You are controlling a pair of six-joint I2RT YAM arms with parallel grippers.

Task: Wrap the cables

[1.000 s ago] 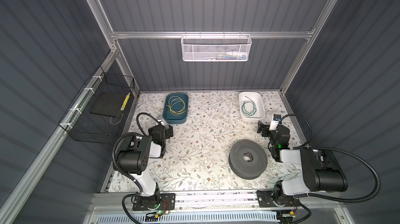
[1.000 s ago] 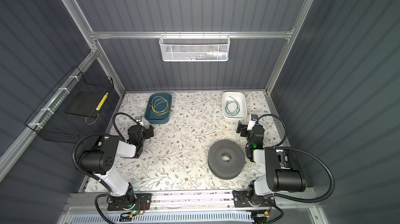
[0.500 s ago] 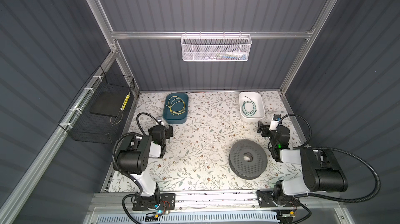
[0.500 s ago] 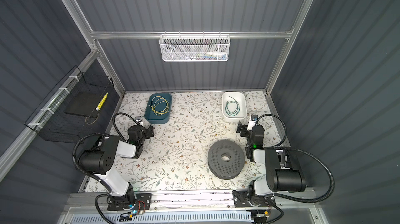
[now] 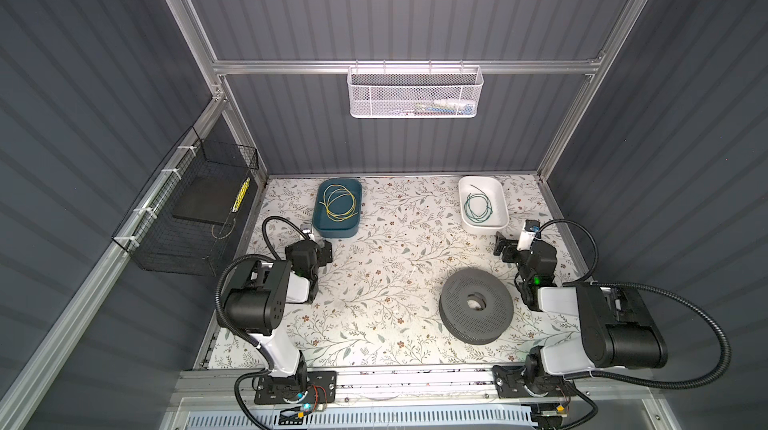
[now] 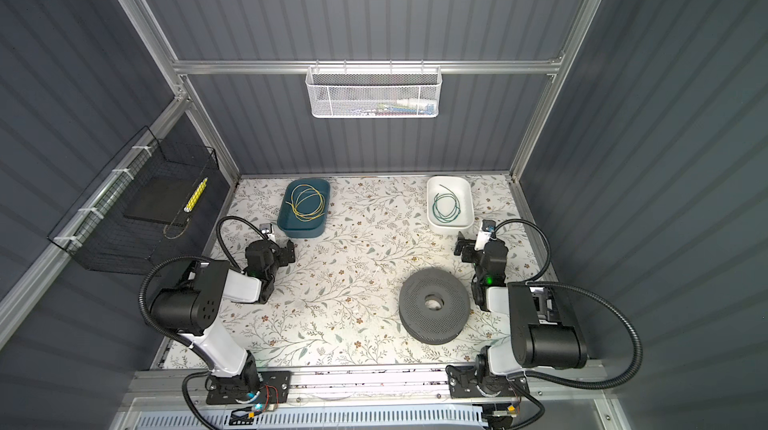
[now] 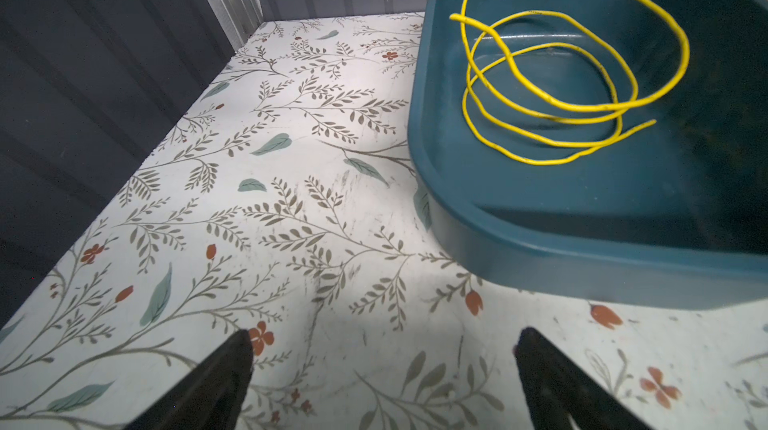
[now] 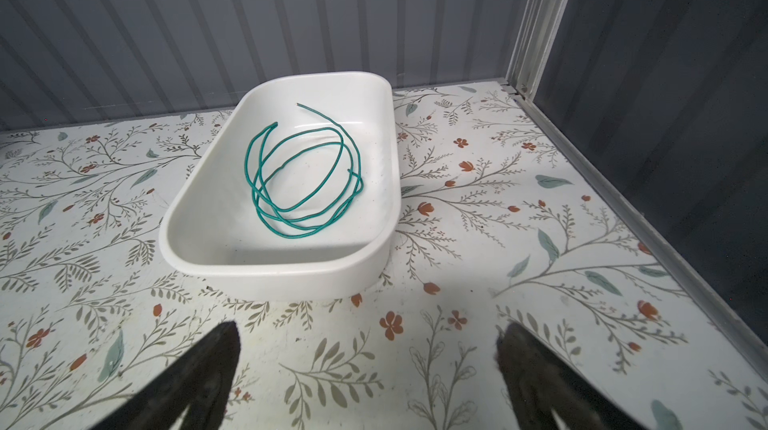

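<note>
A floral-patterned desk (image 5: 374,282) sits inside grey ribbed walls (image 5: 395,3). Nothing has moved since a second ago. The left tool (image 7: 382,349) gapes empty near the teal tray (image 7: 540,240) holding the coiled yellow cable (image 7: 573,120). The right tool (image 8: 368,340), equally wide, faces the white tray (image 8: 291,278) holding the green cable (image 8: 291,215).

Yellow cable (image 5: 340,202), teal tray (image 5: 336,229)

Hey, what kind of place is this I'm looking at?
Probably a robot test cell: a left arm and right arm bolted to a front rail, an aluminium frame with grey panel walls around them, and staged props, a yellow cable in a teal tray, a green cable in a white tray.
</note>
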